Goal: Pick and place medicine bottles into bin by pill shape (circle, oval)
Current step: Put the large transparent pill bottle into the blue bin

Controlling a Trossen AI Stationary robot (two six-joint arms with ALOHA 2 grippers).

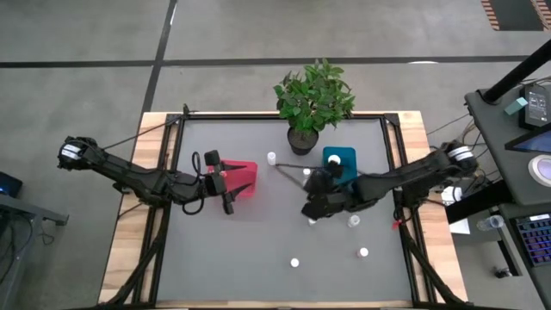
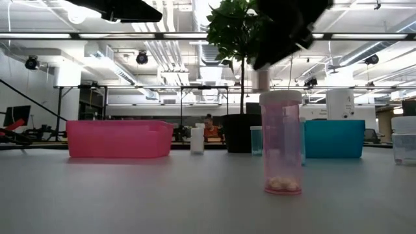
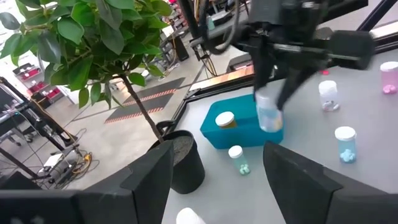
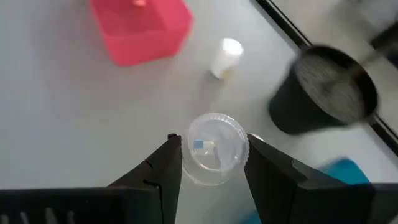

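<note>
Standing alone nearest the low camera, a pink-tinted bottle (image 2: 283,143) rests upright on the grey table (image 1: 258,250), pills at its bottom. Farther in, the right gripper (image 4: 213,163) hangs above the table just beside the teal bin (image 1: 339,161), its two fingers pinching a clear bottle (image 4: 214,148) by the sides, cap up and lifted off the surface. Other loose bottles stand around it, one white-capped (image 1: 294,263) toward the front edge. The left gripper (image 1: 225,191) hovers at the red bin (image 1: 244,179) with its fingers spread and nothing between them. Between both bins, a small white bottle (image 1: 271,158) stands near the potted plant (image 1: 312,102) at the table's far edge.
</note>
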